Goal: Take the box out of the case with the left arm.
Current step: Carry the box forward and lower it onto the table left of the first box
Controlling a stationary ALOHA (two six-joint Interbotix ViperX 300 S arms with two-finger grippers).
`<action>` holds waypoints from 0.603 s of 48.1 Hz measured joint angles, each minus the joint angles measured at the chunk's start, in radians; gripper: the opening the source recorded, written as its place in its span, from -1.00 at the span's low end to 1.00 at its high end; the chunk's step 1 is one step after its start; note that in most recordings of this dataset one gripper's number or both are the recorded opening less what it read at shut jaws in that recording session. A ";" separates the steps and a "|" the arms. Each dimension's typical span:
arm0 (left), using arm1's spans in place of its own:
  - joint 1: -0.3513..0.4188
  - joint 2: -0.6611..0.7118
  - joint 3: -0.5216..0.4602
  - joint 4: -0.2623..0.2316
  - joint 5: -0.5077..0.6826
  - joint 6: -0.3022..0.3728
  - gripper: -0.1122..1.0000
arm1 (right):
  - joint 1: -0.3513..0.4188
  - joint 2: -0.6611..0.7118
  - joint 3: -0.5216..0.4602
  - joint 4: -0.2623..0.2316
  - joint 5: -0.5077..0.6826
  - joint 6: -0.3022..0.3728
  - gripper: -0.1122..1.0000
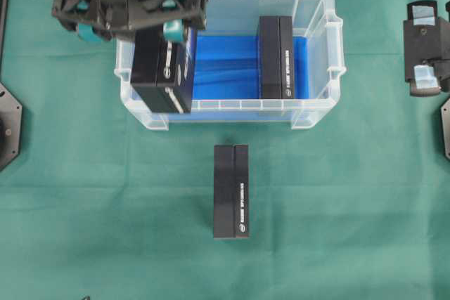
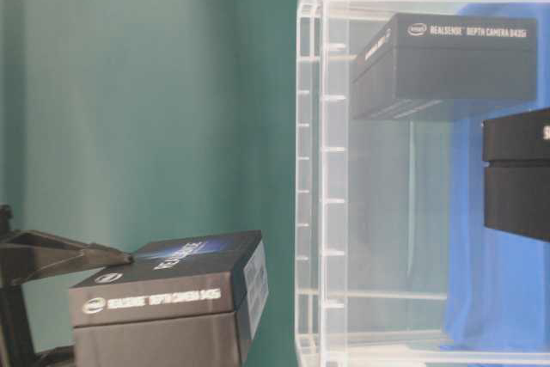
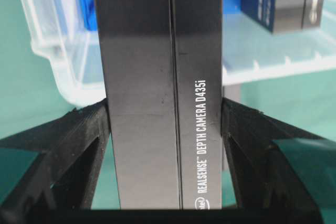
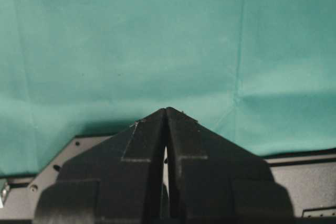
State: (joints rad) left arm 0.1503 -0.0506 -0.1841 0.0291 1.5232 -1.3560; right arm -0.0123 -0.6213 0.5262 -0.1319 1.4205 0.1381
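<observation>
L claw [image 3: 168, 129] clamped on a black RealSense D435i box [image 1: 163, 68], fingers pressed to both long sides; box hangs tilted over the case [image 1: 320, 47] left end, above the rim. 2nd black box [image 1: 275, 57] stands inside on the blue sheet [image 1: 225, 68], right side, well apart. 3rd box [image 1: 231, 191] lies on the green table [image 1: 351, 230] just in front of the case. R claw [image 4: 166, 113] closed, nothing in it, parked far right.

"REALSENSE DEPTH CAMERA D435i" on held box [image 3: 163, 103], same on case's box [image 2: 455, 62]
</observation>
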 measured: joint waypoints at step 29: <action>-0.261 -0.029 0.000 -0.002 0.002 -0.268 0.30 | 0.000 0.000 0.000 -0.023 0.000 -0.003 -0.80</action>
State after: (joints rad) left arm -0.1104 -0.0798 -0.1841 0.0276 1.5248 -1.6245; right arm -0.0123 -0.6213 0.5262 -0.1549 1.4205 0.1350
